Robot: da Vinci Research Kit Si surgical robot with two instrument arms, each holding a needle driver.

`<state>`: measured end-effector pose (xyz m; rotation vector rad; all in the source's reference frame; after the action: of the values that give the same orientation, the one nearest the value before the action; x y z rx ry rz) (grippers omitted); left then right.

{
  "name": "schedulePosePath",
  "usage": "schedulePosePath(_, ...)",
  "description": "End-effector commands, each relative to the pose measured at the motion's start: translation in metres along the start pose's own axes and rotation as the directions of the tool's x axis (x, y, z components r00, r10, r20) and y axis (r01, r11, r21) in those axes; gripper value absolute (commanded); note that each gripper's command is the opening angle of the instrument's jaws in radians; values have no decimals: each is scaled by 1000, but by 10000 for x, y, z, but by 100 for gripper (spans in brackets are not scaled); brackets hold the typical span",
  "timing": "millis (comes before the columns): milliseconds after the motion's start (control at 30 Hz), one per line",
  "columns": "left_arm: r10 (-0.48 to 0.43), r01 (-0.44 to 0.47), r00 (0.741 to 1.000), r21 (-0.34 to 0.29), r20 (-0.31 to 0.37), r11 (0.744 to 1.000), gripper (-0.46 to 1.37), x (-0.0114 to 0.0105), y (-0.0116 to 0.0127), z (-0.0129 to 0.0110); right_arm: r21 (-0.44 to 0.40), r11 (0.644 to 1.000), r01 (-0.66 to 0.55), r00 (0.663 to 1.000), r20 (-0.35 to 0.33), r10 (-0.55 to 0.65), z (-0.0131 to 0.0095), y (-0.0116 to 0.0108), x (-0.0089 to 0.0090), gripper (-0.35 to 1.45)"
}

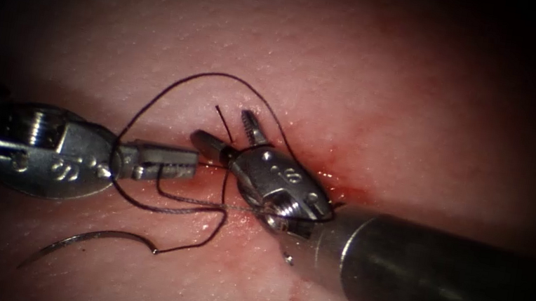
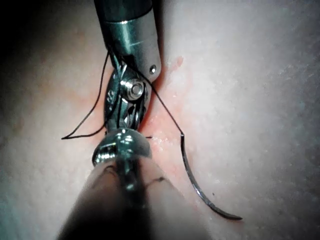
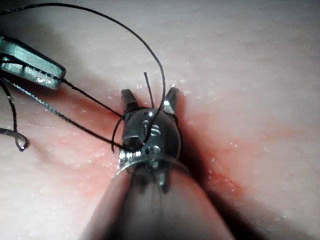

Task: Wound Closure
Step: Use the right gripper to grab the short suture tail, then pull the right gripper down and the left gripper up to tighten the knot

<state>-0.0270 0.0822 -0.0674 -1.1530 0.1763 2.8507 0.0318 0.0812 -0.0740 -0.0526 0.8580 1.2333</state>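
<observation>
glossy metal needle (image 1: 80, 242), moist tissue (image 1: 391, 84)

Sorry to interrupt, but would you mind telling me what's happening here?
It's suturing practice on the tissue. The left tool is shut on the thread, which loops around the right tool; its jaws are open by a short thread end and hold nothing. The needle lies free on the tissue, not in it.
</observation>
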Motion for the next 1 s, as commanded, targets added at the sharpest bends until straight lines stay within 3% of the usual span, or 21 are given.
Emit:
schedulePosePath(33, 1, -1, 1000, -3, -1, 1000, -35, -1, -1, -1, 0, 1000, 0, 1000, -6, 0, -2, -2, 4, 18)
schedulePosePath(67, 1, -1, 1000, -3, -2, 1000, -35, -1, -1, -1, 0, 1000, -3, 1000, -11, 3, -2, -4, 6, 0)
schedulePosePath(100, 2, -2, 1000, -3, -2, 1000, -35, -1, -1, -1, 0, 1000, -3, 1000, -11, 3, -2, -4, 6, 0)
schedulePosePath(133, 2, -2, 1000, -3, -2, 1000, -35, -1, 0, -1, 3, 1000, 10, 1000, -24, -10, -3, -6, 10, -29)
schedulePosePath(167, 2, -2, 1000, -5, -3, 1000, -35, -1, 0, -1, 3, 1000, 21, 999, -26, -21, -3, -7, 11, -35)
schedulePosePath(467, 2, -2, 1000, -9, -2, 1000, -35, -2, 0, -1, 39, 996, 75, 997, 6, -76, 4, -14, 12, -35)
schedulePosePath(733, 4, -4, 1000, -15, 8, 1000, -35, -2, -1, -1, 22, 996, 92, 995, 30, -92, -5, -16, 16, -35)
schedulePosePath(1000, 13, -12, 1000, -29, 21, 999, -35, -7, 1, 0, 5, 995, 98, 995, -10, -98, -6, -21, 17, -35)
